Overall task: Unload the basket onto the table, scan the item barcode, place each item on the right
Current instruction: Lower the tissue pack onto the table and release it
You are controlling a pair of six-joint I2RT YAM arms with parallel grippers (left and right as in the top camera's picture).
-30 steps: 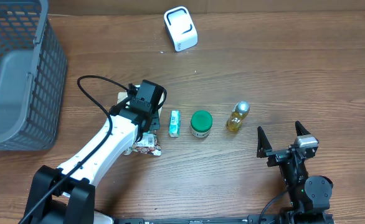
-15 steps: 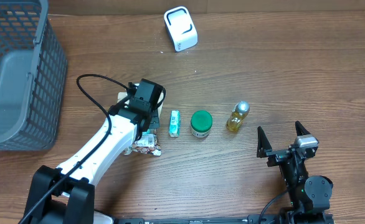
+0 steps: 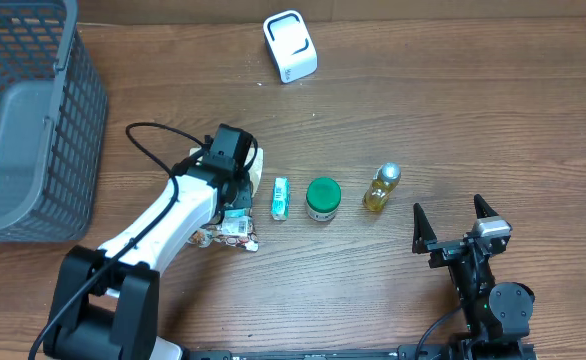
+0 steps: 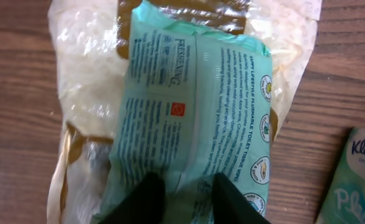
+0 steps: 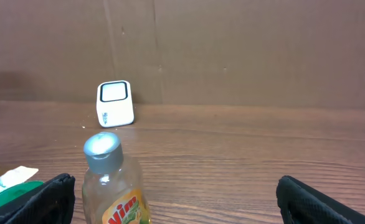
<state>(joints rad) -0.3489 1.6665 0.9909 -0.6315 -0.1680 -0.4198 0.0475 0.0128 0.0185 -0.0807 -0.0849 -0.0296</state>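
While the wipes pack (image 4: 195, 106) lies lengthwise ahead of the left gripper (image 4: 185, 202), we list those fingers (image 4: 148, 202) pinching its near end, the right gripper (image 3: 447, 208) agape, farther off.

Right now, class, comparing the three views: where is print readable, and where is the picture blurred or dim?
Left wrist: pack sharp, its larger print readable; left gripper a dark blur at the bottom edge. Right wrist: bottle slightly soft, backdrop dim. Overhead: evenly lit, print too small to read.
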